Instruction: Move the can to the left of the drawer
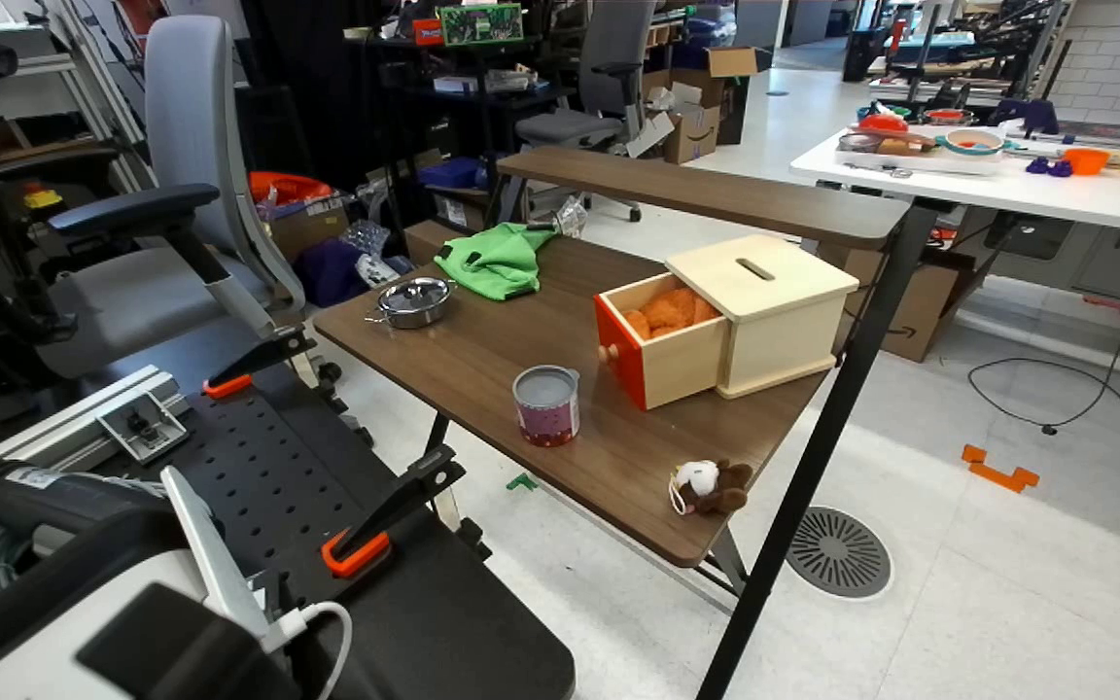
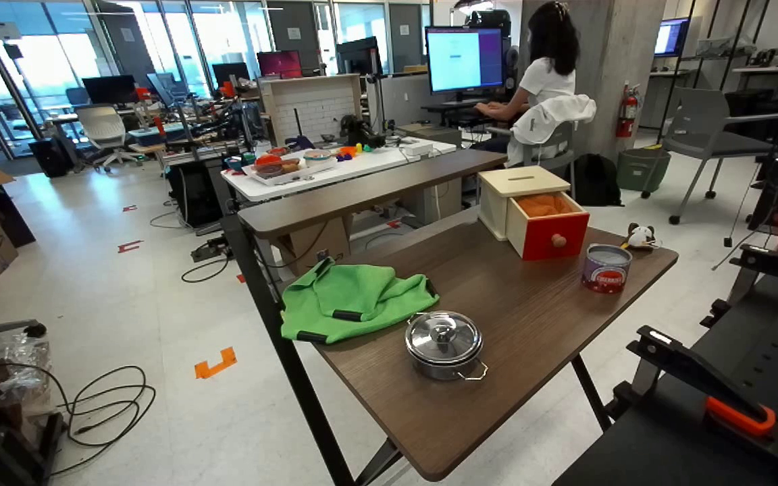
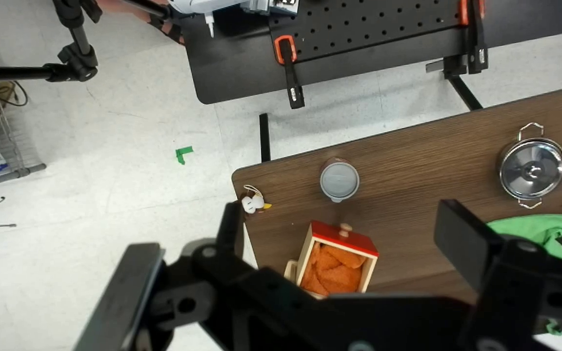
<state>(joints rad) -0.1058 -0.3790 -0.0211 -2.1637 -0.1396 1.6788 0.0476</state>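
Pincer [image 3: 342, 225] spread wide with nothing in its grip, cherries can [image 2: 606, 270] standing on the table [image 1: 550, 326]

In the wrist view the can is pretty much at 12 o'clock from the red-fronted drawer [image 3: 331, 234], upright, near but not touching. The drawer's pulled partway out of a pale wooden box [image 1: 784, 335] with some orange cloth [image 3: 333, 273] stuffed inside. Same view puts a brown-and-white plush toy [image 3: 250, 204] at around 9 o'clock from the can and a lidded metal pot [image 3: 532, 168] way over at 3. A crumpled green cloth [image 2: 362, 297] lies just beside the pot, roughly 10 o'clock from it in an exterior view.
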